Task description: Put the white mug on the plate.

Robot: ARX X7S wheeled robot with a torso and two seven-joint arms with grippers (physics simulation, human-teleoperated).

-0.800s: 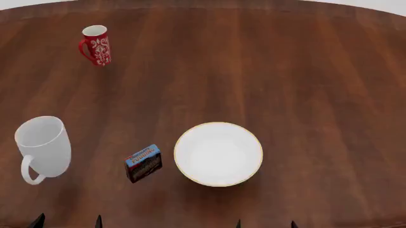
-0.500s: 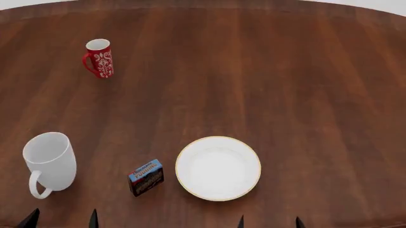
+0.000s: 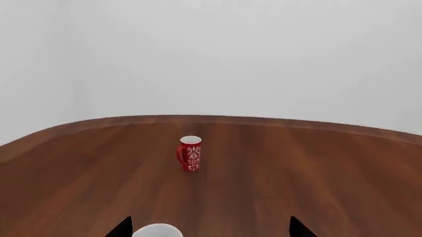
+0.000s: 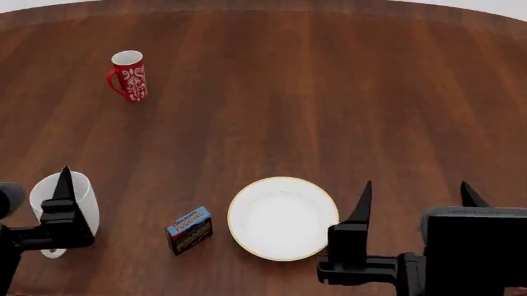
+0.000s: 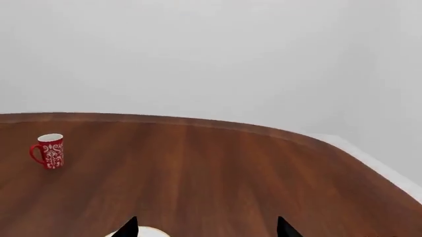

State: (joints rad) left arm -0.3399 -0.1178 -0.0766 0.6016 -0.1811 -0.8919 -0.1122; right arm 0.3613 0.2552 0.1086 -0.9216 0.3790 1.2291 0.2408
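The white mug [image 4: 66, 209] stands upright near the table's [image 4: 329, 92] front left edge, mouth up, handle toward the robot. The left tool [image 4: 33, 185] sits over it, prongs apart, one black prong across the mug's front. The plate [image 4: 282, 217] lies flat to its right, with a small box [image 4: 189, 230] between them. The right tool [image 4: 416, 197], prongs apart, hangs beside the plate's right rim. A red mug [image 4: 128, 76] stands far back.

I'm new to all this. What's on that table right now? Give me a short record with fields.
surface: wooden table
white mug: upright, near edge, partly behind the left tool
plate: bare, gold-rimmed, right of the mug
small box: between mug and plate
red mug: upright, far side
right tool: open, beside the plate
mug on plate: not yet
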